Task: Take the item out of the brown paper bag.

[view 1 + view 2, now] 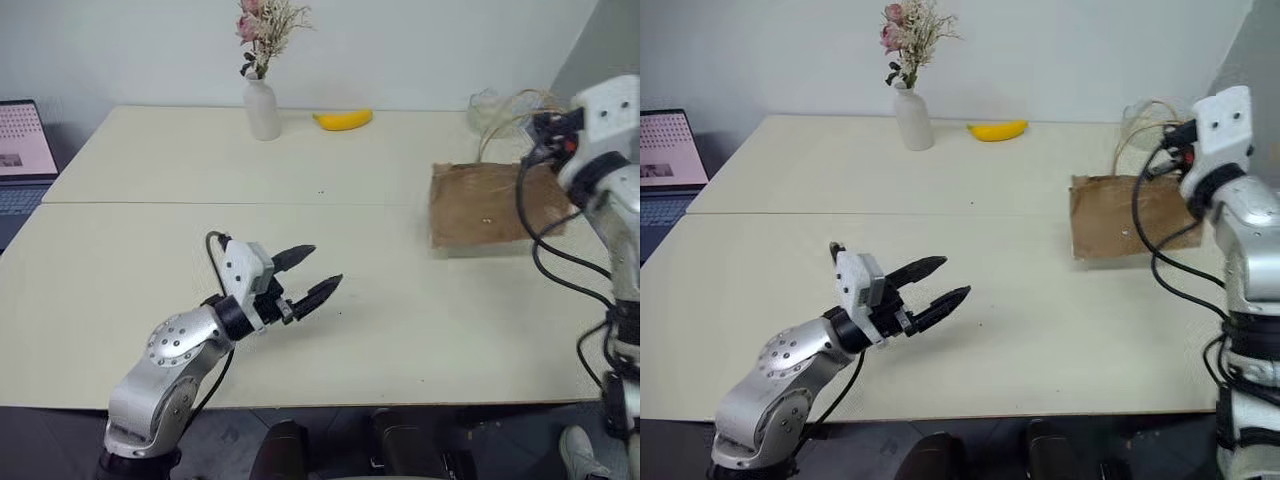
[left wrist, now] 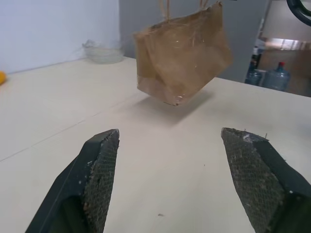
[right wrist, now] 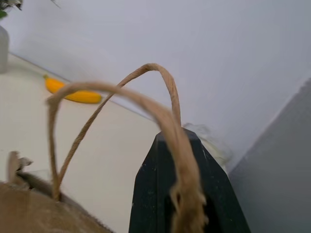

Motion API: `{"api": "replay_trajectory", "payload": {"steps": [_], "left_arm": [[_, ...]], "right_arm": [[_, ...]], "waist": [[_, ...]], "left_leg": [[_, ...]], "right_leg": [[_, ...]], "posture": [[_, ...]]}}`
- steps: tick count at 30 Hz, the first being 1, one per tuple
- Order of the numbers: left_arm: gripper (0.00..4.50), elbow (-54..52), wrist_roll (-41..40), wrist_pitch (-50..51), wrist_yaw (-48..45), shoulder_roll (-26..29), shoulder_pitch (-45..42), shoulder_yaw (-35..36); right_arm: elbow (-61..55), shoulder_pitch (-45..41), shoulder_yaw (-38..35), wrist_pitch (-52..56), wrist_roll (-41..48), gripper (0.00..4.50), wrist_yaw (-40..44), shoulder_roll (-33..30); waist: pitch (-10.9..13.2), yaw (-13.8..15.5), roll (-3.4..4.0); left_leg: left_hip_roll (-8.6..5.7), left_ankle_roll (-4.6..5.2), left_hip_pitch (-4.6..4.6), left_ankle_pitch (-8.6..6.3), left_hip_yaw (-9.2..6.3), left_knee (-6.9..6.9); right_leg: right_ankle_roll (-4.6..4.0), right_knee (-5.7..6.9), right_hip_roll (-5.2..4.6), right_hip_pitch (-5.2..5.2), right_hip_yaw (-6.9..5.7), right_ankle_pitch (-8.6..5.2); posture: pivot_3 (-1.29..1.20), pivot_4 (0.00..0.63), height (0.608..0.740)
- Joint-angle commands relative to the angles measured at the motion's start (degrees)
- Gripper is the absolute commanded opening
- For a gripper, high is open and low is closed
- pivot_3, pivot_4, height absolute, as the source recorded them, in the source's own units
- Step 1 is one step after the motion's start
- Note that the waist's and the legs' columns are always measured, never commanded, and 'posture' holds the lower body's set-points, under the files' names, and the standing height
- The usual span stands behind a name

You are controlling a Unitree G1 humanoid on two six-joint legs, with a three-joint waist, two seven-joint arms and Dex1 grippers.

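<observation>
Brown paper bag (image 2: 182, 51) hangs by its cord handles (image 3: 160, 111), pinched in the right gripper (image 3: 187, 194), well ahead of the wide-open, empty left gripper (image 1: 312, 272). The item stays hidden; thin cord could slip.

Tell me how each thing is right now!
Paper bag: lifted off the table, hanging by its cord handles.
Right claw: shut on the handles.
Left claw: open, empty, above the table.
Banana: lying on the table.
Vase: upright, holding flowers.
Laptop: open, screen on.
</observation>
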Motion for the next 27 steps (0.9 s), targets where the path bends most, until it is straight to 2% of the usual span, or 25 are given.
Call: {"api": "replay_trajectory", "payload": {"steps": [1,8,16,21,27], "left_arm": [[3.51,-2.8,0.3,-1.6,3.5,-1.4,1.9,2.2],[3.51,-3.8,1.7,-3.5,7.5,-2.1,6.0,5.9],[3.51,-4.1,2.4,-5.2,9.2,-2.1,7.5,7.3],[3.51,-4.3,2.9,-6.1,9.9,-2.0,8.7,8.0],[3.51,-3.8,3.1,-7.2,9.6,-1.7,10.2,9.0]], "right_arm": [[3.1,-6.5,2.5,-3.6,-0.9,0.03,0.8,4.2],[12.8,-15.4,7.0,-6.0,-2.1,0.03,1.0,16.0],[24.7,-22.8,7.9,-8.0,-2.8,0.03,-0.6,28.0],[25.5,-21.5,9.1,-9.1,-3.7,0.03,0.3,30.9],[21.4,-18.4,10.1,-7.2,-4.0,0.03,1.4,31.3]], "waist": [[0.0,-0.1,0.0],[0.0,0.2,0.01],[0.0,0.2,0.01],[0.0,0.3,0.01],[0.0,0.3,0.01]], "left_leg": [[0.02,0.0,0.01,0.0,0.01,0.0],[0.04,0.0,-0.06,0.0,-0.06,-0.02],[0.06,0.0,-0.08,0.0,-0.06,-0.02],[0.04,0.0,-0.11,0.0,-0.07,-0.1],[0.05,-0.01,-0.09,0.0,-0.08,-0.12]], "right_leg": [[0.0,0.0,0.0,-0.02,0.01,0.0],[-0.02,0.01,-0.02,-0.08,-0.07,0.0],[-0.04,0.03,-0.04,-0.11,-0.12,0.01],[-0.05,-0.02,-0.07,-0.12,-0.14,0.01],[-0.05,-0.02,-0.08,-0.12,-0.15,0.01]], "posture": [[0.0,0.15,0.74],[0.0,0.15,0.74],[0.0,0.15,0.74],[0.0,0.15,0.74],[0.0,0.15,0.74]]}}
